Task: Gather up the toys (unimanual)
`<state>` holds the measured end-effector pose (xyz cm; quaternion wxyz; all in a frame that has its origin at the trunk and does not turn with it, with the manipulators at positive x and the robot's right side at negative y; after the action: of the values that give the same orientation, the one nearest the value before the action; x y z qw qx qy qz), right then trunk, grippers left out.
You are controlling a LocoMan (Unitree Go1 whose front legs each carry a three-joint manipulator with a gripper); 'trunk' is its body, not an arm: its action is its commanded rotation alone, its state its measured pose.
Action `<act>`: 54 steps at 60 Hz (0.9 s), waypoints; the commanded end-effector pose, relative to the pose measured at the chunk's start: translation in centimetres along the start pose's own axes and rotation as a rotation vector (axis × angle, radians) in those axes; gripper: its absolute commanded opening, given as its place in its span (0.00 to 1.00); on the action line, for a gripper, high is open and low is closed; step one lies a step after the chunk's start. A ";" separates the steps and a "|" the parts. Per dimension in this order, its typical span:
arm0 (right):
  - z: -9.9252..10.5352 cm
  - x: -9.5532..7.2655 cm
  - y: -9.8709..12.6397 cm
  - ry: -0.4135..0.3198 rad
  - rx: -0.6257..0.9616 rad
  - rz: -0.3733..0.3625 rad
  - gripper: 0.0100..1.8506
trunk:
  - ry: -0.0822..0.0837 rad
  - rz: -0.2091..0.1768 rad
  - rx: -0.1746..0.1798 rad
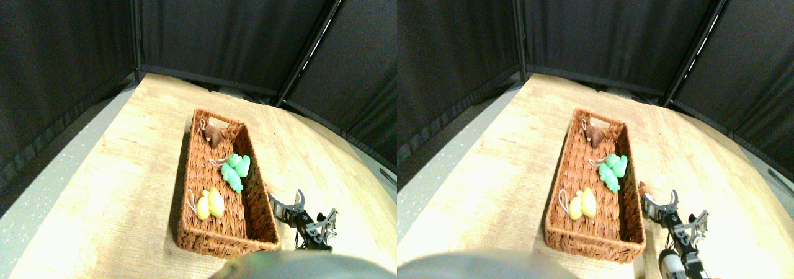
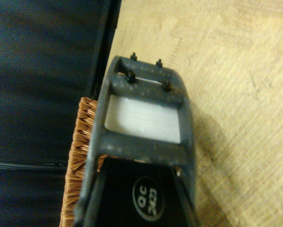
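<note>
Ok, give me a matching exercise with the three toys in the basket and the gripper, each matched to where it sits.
Things:
1. brown toy
2. green toy
3. yellow toy
4. right gripper

Places:
A. basket's near end
B. on the table, outside the basket's right wall
C. basket's far end
D. basket's middle, by the right wall

Pairs: 1-C, 2-D, 3-A, 4-B

Wrist view: the dark open-framed jaw covers most of the brown woven wicker basket (image 2: 80, 156); only a frayed edge strip shows at 9 o'clock of the frame, cut off by the picture's edge. Jaw gap not visible.

Stereo view: the right manipulator's gripper (image 1: 291, 206) sits at 3 o'clock of the basket; its arm runs behind the blur. Small reddish-brown object at basket rim (image 1: 268, 188), possibly a toy, too small to identify.
</note>
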<state>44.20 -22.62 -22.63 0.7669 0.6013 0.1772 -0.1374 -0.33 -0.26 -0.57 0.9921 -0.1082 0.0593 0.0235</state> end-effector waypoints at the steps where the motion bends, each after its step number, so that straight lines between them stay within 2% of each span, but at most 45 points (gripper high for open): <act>1: -0.1 1.0 -1.0 0.012 0.005 -0.034 0.47 | 0.010 0.023 -0.019; 5: -0.2 1.5 -1.4 0.015 0.004 -0.057 0.47 | 0.011 0.033 -0.021; 7: -0.2 2.0 -1.7 0.039 -0.001 -0.055 0.47 | 0.012 0.034 -0.020; 20: -0.5 3.2 -2.3 0.033 0.008 -0.094 0.46 | 0.014 0.037 -0.016; 26: -0.4 3.4 -2.5 -0.005 0.021 -0.096 0.42 | 0.017 0.037 -0.013; 29: -0.3 3.5 -2.6 -0.021 0.053 -0.091 0.32 | 0.017 0.035 -0.010; 30: -0.3 3.5 -2.6 -0.021 0.053 -0.091 0.32 | 0.017 0.035 -0.010; 31: -0.1 3.5 -2.5 -0.033 0.053 -0.080 0.16 | 0.017 0.035 -0.010; 32: -0.1 3.5 -2.5 -0.033 0.053 -0.080 0.16 | 0.017 0.035 -0.010; 34: 0.0 3.5 -2.4 -0.053 0.015 -0.069 0.09 | 0.016 0.031 -0.009; 38: 0.1 3.4 -2.1 -0.088 -0.022 -0.070 0.13 | 0.016 0.031 -0.009; 45: 0.8 2.7 -1.3 -0.060 -0.043 -0.028 0.13 | 0.015 0.024 -0.005; 52: 1.4 1.6 0.3 -0.099 -0.073 -0.007 0.13 | 0.007 0.008 0.002; 54: 1.5 1.5 0.9 -0.089 -0.080 0.025 0.13 | 0.006 0.006 0.004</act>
<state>45.42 -24.21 -24.15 0.7854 0.5656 0.1733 -0.1822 -0.35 -0.20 -0.52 0.9923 -0.1045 0.0605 0.0290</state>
